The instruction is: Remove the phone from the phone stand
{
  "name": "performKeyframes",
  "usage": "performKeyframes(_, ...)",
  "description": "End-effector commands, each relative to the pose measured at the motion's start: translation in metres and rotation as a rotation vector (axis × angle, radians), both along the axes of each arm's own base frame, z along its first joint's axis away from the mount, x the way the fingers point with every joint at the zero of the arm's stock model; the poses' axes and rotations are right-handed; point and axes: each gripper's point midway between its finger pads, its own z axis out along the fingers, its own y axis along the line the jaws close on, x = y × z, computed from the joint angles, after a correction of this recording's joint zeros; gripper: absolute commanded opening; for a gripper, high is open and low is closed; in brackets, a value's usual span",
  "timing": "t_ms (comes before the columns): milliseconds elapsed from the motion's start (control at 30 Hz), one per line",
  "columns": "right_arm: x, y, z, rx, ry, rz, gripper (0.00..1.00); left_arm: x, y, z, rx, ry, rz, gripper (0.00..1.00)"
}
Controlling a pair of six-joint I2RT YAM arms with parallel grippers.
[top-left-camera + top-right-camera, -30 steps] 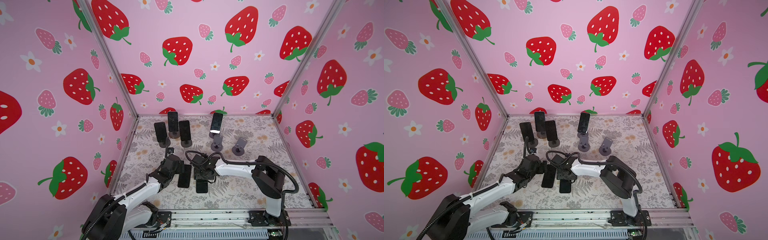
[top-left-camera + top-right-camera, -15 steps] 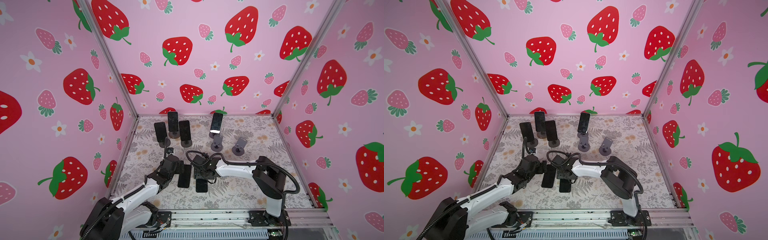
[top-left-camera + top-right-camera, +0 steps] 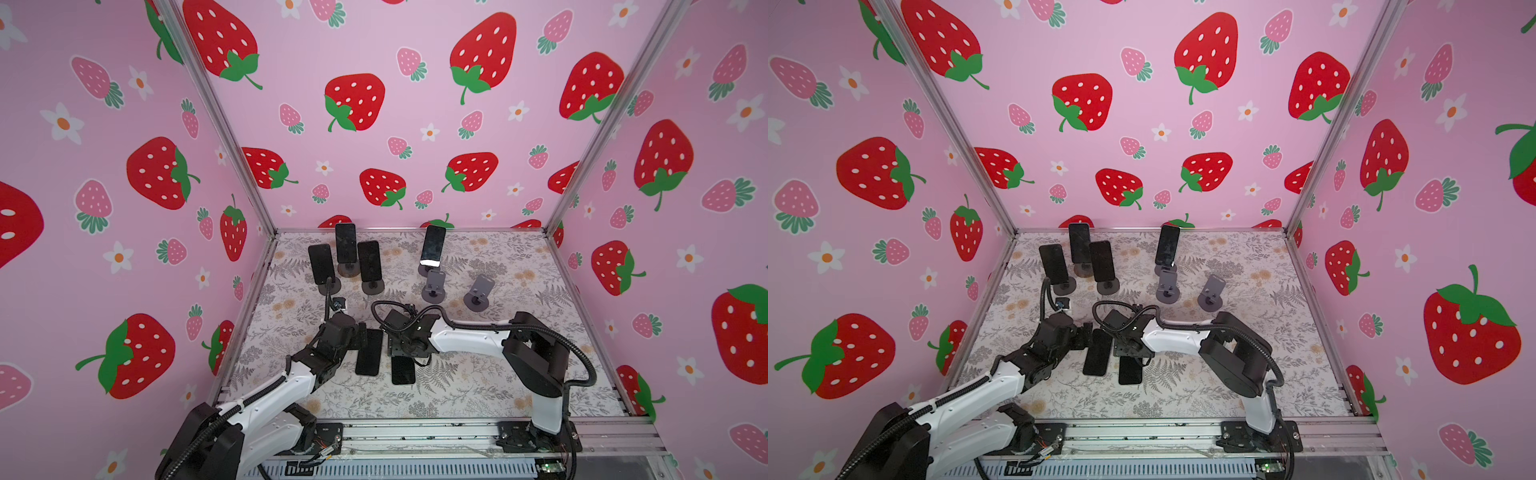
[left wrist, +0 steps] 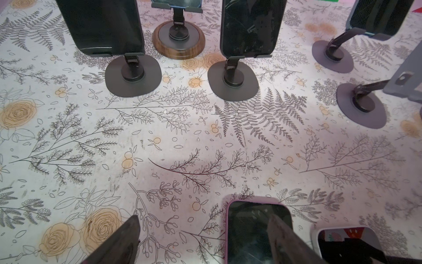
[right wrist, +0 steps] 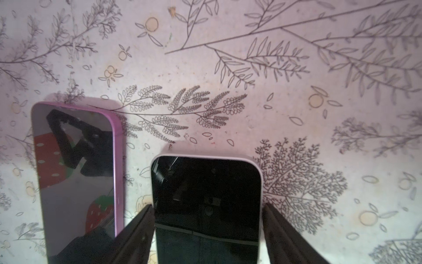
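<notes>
Two phones lie flat on the floral table (image 3: pixel 478 374), side by side near the front: a purple-cased phone (image 3: pixel 369 352) (image 5: pixel 75 171) and a white-cased phone (image 3: pixel 403 370) (image 5: pixel 205 182). My right gripper (image 3: pixel 405 355) (image 5: pixel 207 206) sits low over the white-cased phone's far end, its fingers (image 5: pixel 141 224) pressed against both long edges. My left gripper (image 3: pixel 359 334) (image 4: pixel 203 217) stands open at the purple-cased phone's (image 4: pixel 251 228) far end, one finger (image 4: pixel 280 235) above its screen, the other over bare table. Behind, several dark phones (image 3: pixel 321 264) (image 3: pixel 433 246) rest upright on phone stands.
Two empty grey stands (image 3: pixel 434 286) (image 3: pixel 478 293) stand at the back right of middle. A wooden-based stand (image 4: pixel 178 43) sits between two loaded stands. Pink strawberry walls close in the left, back and right sides. A metal rail (image 3: pixel 415 432) runs along the front.
</notes>
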Motion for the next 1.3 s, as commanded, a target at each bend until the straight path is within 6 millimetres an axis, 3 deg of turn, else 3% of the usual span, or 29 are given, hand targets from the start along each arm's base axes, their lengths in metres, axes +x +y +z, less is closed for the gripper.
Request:
performKeyframes(0, -0.004, -0.016, -0.028, -0.091, 0.046, -0.035, 0.76, 0.004, 0.002, 0.004, 0.006, -0.023, 0.01, 0.89)
performKeyframes(267, 0.006, -0.007, -0.031, -0.103, 0.034, -0.031, 0.76, 0.002, 0.012, 0.007, 0.028, -0.045, 0.042, 0.89)
performKeyframes(433, 0.012, -0.014, -0.032, -0.133, 0.013, -0.048, 0.76, 0.003, 0.011, 0.01, 0.021, -0.055, 0.038, 0.89)
performKeyframes(600, 0.023, -0.015, -0.015, -0.084, -0.018, -0.058, 0.78, 0.003, 0.013, 0.01, 0.023, -0.056, 0.053, 0.88)
performKeyframes(700, 0.037, -0.017, 0.006, -0.051, -0.066, -0.076, 0.85, 0.004, 0.006, 0.015, -0.012, -0.078, 0.023, 0.89)
performKeyframes(833, 0.053, -0.017, 0.044, 0.037, -0.115, -0.079, 0.9, 0.0, 0.016, 0.024, -0.015, -0.096, 0.073, 0.89)
performKeyframes(933, 0.069, -0.026, 0.08, 0.077, -0.219, -0.064, 0.91, 0.003, -0.005, 0.054, -0.119, -0.195, -0.021, 0.97)
performKeyframes(1067, 0.089, -0.046, 0.122, 0.118, -0.372, -0.077, 0.91, 0.006, -0.006, 0.083, -0.215, -0.18, 0.044, 1.0)
performKeyframes(1267, 0.106, -0.078, 0.172, 0.116, -0.576, -0.115, 0.91, 0.012, -0.019, 0.129, -0.24, -0.183, -0.006, 0.99)
